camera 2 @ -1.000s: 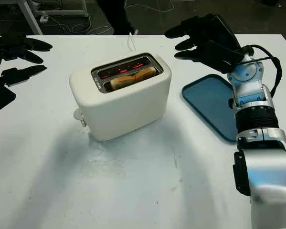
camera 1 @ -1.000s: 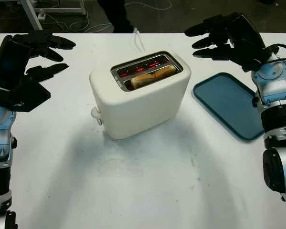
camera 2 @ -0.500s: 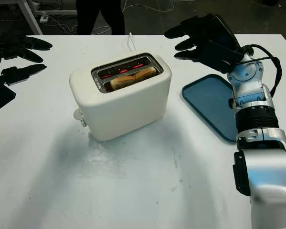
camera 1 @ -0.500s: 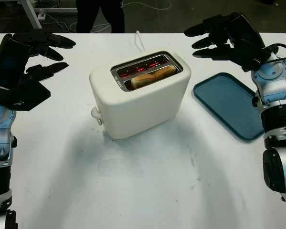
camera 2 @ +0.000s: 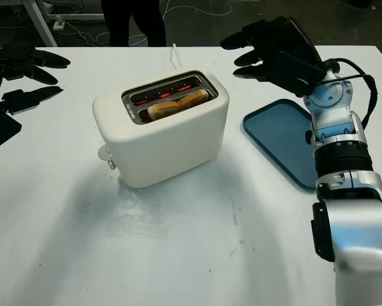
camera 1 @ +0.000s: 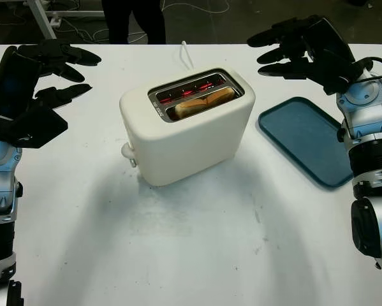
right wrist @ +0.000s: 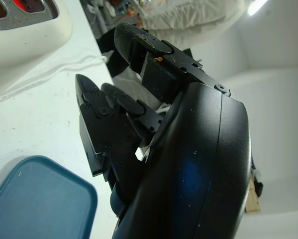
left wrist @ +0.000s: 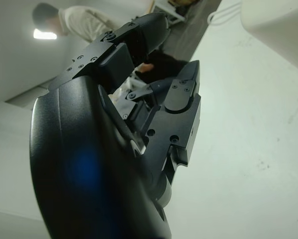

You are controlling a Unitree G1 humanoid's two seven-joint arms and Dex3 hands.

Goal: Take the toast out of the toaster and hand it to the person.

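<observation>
A cream toaster (camera 1: pixel 184 131) stands mid-table, its far slot glowing red. A browned slice of toast (camera 1: pixel 203 101) sits low in the near slot. My right hand (camera 1: pixel 286 48) hangs open above the table to the toaster's right and a little behind it, holding nothing. My left hand (camera 1: pixel 57 67) is open at the far left, well clear of the toaster. A person (camera 1: pixel 134 18) stands beyond the table's far edge, with the legs in sight.
A blue tray (camera 1: pixel 308 139) lies flat to the right of the toaster, below my right hand. A white cord (camera 1: pixel 185 54) runs from the toaster to the far edge. Bare white tabletop (camera 1: pixel 197 242) stretches in front.
The person behind the table has shifted to the left. My right hand, the left hand, toaster and toast are as before.
</observation>
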